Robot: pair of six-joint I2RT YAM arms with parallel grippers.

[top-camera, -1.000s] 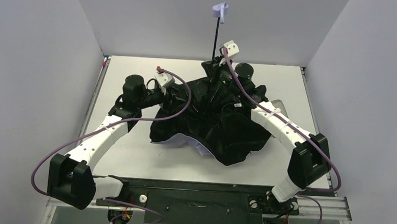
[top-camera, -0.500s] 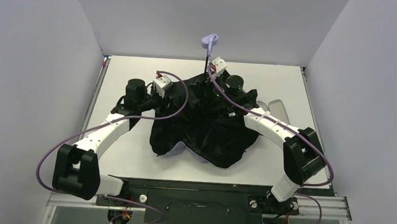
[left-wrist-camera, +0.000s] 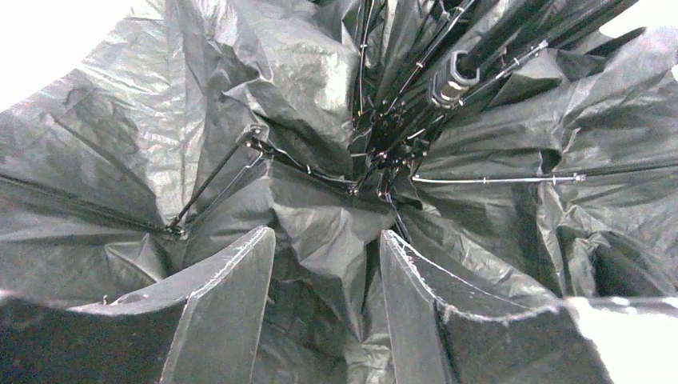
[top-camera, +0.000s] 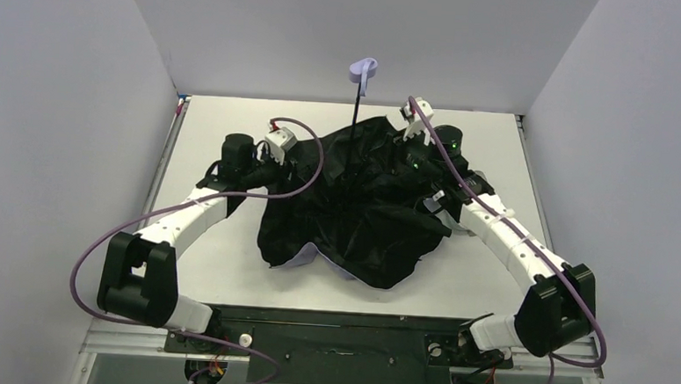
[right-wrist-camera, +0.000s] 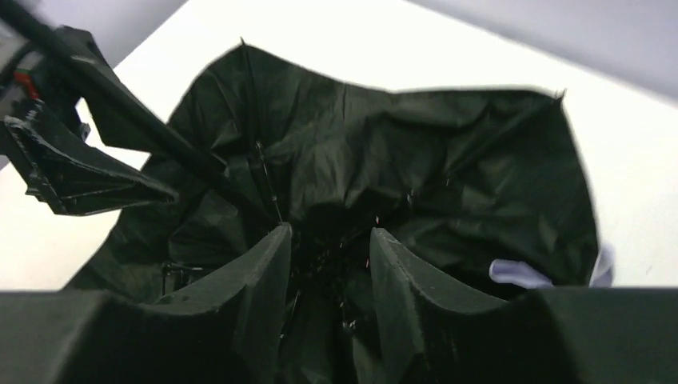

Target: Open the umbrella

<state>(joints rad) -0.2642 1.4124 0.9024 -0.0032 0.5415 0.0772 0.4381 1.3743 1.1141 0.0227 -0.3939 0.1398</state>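
On my overhead feed the matte white counter [top-camera: 210, 264] lies just beyond the black rail at my arm bases. The umbrella [top-camera: 362, 219] sits on its middle, upside down. Its canopy is half spread in a crumpled, lobed heap with the black lining facing up. A pale lavender-white sliver of outer fabric [top-camera: 303, 259] shows under the near hem. The left tool [top-camera: 293, 159] is at the canopy's left rim. Its wrist camera shows two dark, wedge-shaped fingers [left-wrist-camera: 232, 296] standing apart, and wrinkled, plastic-sheened lining fills the view past the gap. I cannot tell whether they touch the cloth. Beyond them thin metal ribs [left-wrist-camera: 488, 180] fan out from the hub [left-wrist-camera: 376, 172] like spokes. The right tool [top-camera: 412, 152] hangs over the canopy's far right rim. Its fingers [right-wrist-camera: 256, 280] are also parted with nothing clamped between them, and they look down into the dark bowl of lining. Farthest back, the thin black shaft [top-camera: 356, 114] rises from the middle of the canopy between the two tools, leaning slightly. It ends in the small lavender handle [top-camera: 362, 68] with its loop, high against the far wall and clear of both tools.
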